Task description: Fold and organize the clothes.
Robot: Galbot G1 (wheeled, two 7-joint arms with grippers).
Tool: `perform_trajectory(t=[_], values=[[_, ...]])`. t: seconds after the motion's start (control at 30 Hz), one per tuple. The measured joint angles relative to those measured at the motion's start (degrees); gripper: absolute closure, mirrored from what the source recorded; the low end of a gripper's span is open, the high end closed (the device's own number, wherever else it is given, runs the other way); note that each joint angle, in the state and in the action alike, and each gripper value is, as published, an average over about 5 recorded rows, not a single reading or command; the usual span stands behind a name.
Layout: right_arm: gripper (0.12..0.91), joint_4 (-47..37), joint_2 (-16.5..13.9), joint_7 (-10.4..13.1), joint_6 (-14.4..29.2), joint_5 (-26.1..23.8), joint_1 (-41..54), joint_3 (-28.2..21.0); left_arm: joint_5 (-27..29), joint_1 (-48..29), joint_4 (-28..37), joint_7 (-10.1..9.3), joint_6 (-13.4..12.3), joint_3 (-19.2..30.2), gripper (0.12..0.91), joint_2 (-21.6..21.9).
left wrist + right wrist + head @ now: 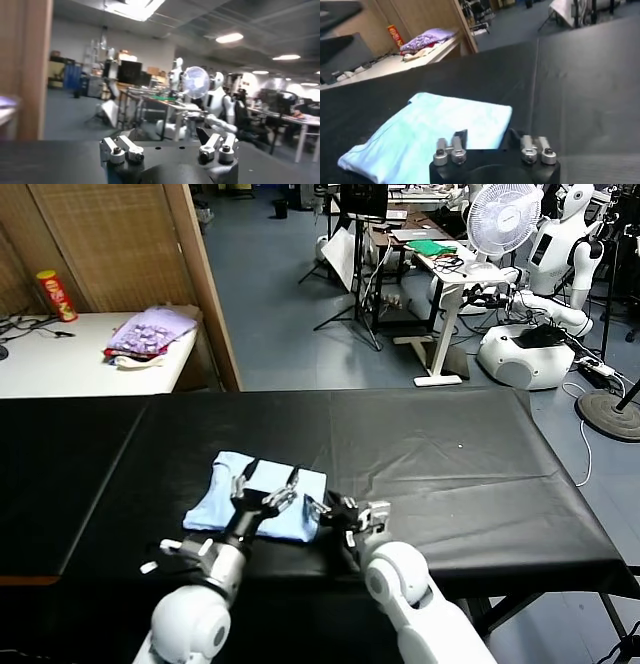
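T-shirt (262, 506) folded, black table (440, 474), lab room

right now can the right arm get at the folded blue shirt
Probably yes. The right gripper sits at the near right edge of the light-blue T-shirt on the black table, nothing between them. The open left gripper hovers over the shirt.

A long desk (450, 454) covered in black cloth is stretching across the head view, its covering showing slight wrinkles. A folded pale light-blue T-shirt (262, 506) is lying flat on it near the front edge, left of the middle. In the right wrist view the T-shirt (435, 135) is resting on the same black surface (580, 100).
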Motion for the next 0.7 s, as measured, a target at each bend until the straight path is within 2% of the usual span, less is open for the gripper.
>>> perform_trajectory(t=[0.17,0.23,0.3,0.4,0.5,0.6,0.7], values=[[0.835,-2.82,0.0,-2.26,2.19,-3.9,1.28,-0.4,-0.19,1.87,-1.1,-0.13,-0.57,-2.62,0.232,0.57],[0.881,-3.78,-0.59,-3.92,3.98,-7.68,1.85,-0.34,-0.1,2.72,-1.19,-0.12,-0.96,-3.64,0.232,0.64],[0.881,-4.5,-1.45,-5.59,5.84,-12.22,2.39,-0.2,0.13,3.48,-1.07,-0.23,-1.24,-4.54,0.232,0.72],[0.875,-4.66,-3.16,-8.15,7.43,-17.87,2.76,-0.08,0.78,4.4,-0.65,-1.36,-1.08,-5.55,0.232,1.13],[0.807,-3.48,-5.28,-10.09,8.63,-20.96,2.24,0.0,0.39,5.28,-0.17,-2.58,-0.47,-6.41,0.232,1.66],[0.656,-1.34,-7.66,-10.74,11.17,-23.4,0.74,0.54,-0.38,6.27,0.34,-2.75,-0.67,-7.36,0.232,2.27],[0.489,1.39,-9.86,-10.06,14.1,-24.6,-1.86,1.6,-0.42,7.38,0.56,-3.05,-1.0,-8.01,0.232,3.12]])
